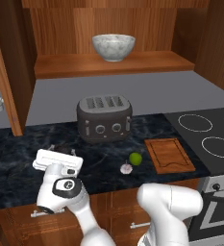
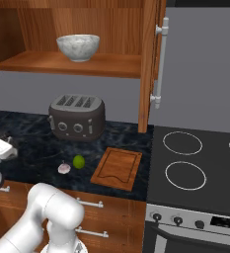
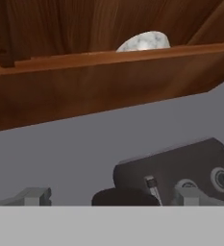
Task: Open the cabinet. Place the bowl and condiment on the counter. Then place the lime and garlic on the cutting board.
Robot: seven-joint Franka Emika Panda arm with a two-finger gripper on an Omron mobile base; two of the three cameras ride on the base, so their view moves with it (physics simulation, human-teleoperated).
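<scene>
Your gripper (image 1: 61, 152) hangs with jaws spread wide and a dark, rounded object between them, low over the counter (image 1: 17, 153) near its front edge, left of the toaster (image 1: 104, 118). You have the cabinet (image 1: 104, 29) open; the bowl (image 1: 113, 46) sits well above the gripper on its shelf. The lime (image 1: 135, 158) and garlic (image 1: 126, 168) lie just beside each other near the front edge, left of the cutting board (image 1: 169, 154). No writing is readable.

A rendered home kitchen: a dark marbled counter (image 1: 17, 158) carrying a four-slot toaster (image 1: 104, 117), a black stovetop (image 2: 195, 163) at its right end, and a wooden wall cabinet (image 2: 111, 29) above.
</scene>
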